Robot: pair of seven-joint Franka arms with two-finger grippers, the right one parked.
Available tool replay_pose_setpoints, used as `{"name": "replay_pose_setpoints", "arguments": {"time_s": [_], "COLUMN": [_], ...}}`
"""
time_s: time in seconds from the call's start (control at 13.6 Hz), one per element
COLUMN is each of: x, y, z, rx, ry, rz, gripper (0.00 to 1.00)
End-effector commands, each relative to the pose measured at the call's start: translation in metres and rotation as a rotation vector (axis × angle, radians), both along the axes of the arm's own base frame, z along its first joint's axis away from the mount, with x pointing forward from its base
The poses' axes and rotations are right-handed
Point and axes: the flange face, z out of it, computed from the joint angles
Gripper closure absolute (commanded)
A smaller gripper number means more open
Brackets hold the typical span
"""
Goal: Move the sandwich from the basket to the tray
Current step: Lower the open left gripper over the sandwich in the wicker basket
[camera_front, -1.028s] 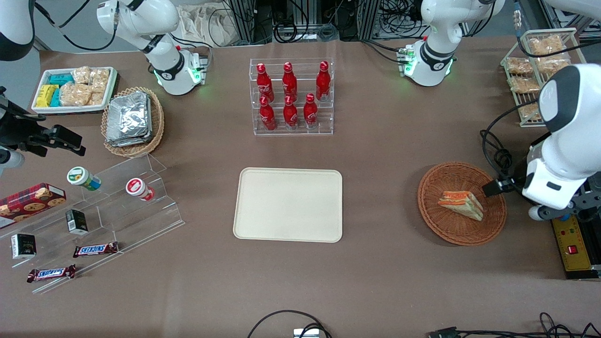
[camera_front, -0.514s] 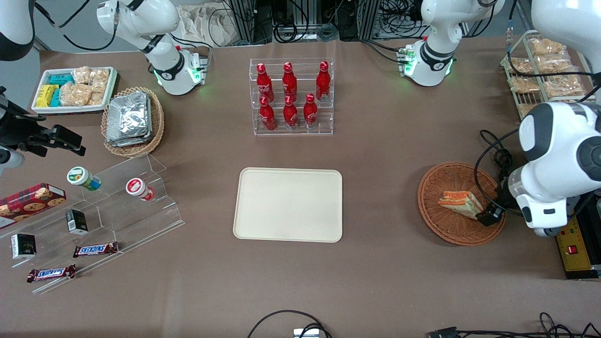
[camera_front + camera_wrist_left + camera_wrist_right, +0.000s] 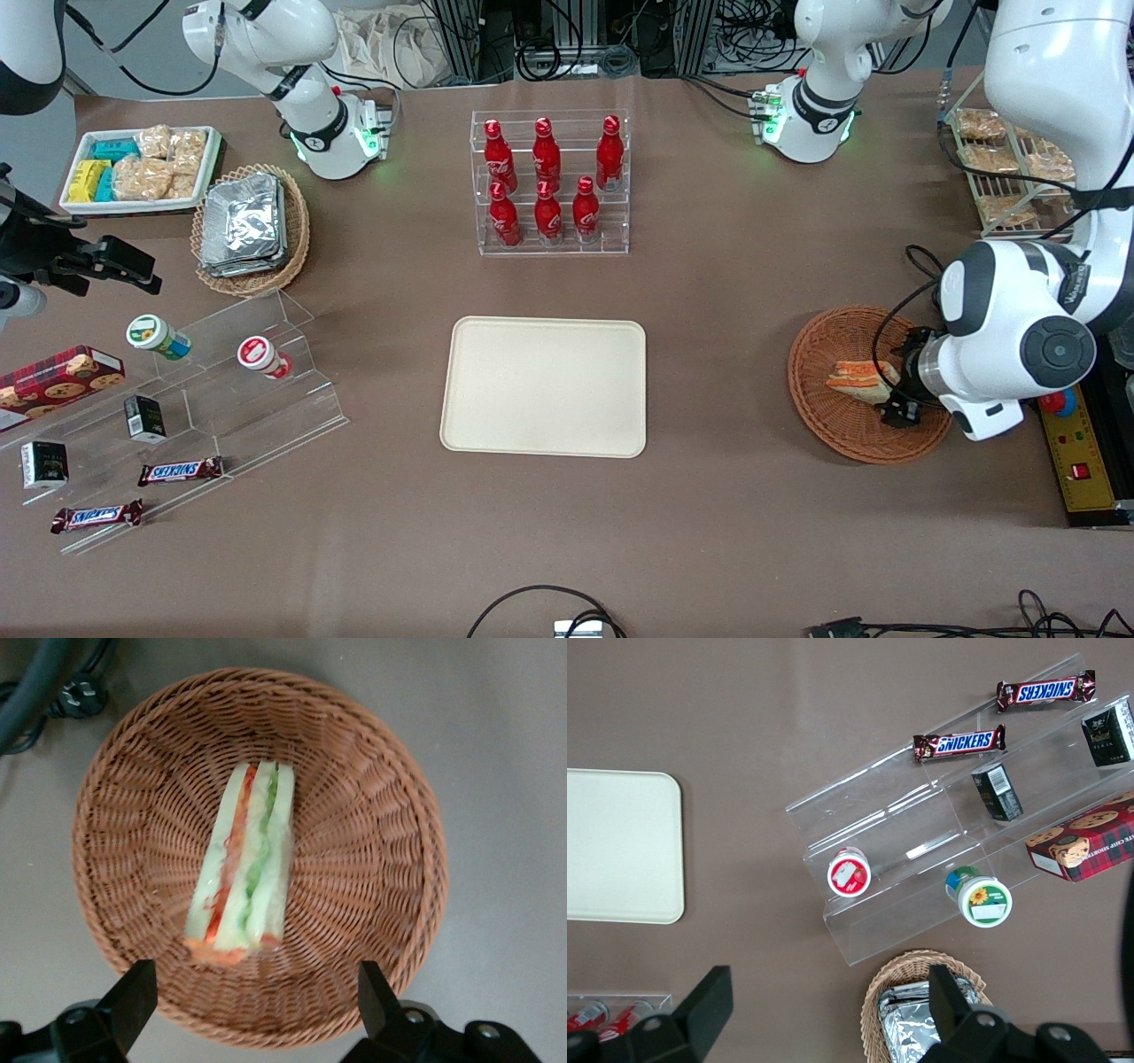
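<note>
The sandwich (image 3: 852,378), a pale bread wedge with orange, red and green layers, lies in the reddish-brown wicker basket (image 3: 819,409) toward the working arm's end of the table. In the left wrist view the sandwich (image 3: 244,866) lies in the middle of the basket (image 3: 372,859). My gripper (image 3: 897,390) hovers above the basket, over the sandwich's end toward the working arm, fingers open wide and empty; its fingertips (image 3: 133,992) are still well above the basket. The cream tray (image 3: 544,386) lies flat at the table's middle, also in the right wrist view (image 3: 620,846).
A clear rack of red bottles (image 3: 549,182) stands farther from the camera than the tray. A wire rack of bagged snacks (image 3: 1001,159) and a black appliance with a yellow panel stand beside the basket. Acrylic steps with snacks (image 3: 177,399) and a foil-packet basket (image 3: 248,226) lie toward the parked arm's end.
My arm has swung in over the basket: the gripper moved from the basket's rim to above the sandwich's end, and the wrist has twisted as the hand came down.
</note>
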Motion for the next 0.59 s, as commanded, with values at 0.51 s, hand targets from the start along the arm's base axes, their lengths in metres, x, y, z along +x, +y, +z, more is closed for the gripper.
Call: {"name": "replay_pose_setpoints", "arguments": {"time_s": [0.51], "x": [-0.033], "y": [0.027], "z": [-0.043], "rx": [0.032], "ry": [0.086], "rz": [0.127], "gripper": [0.00]}}
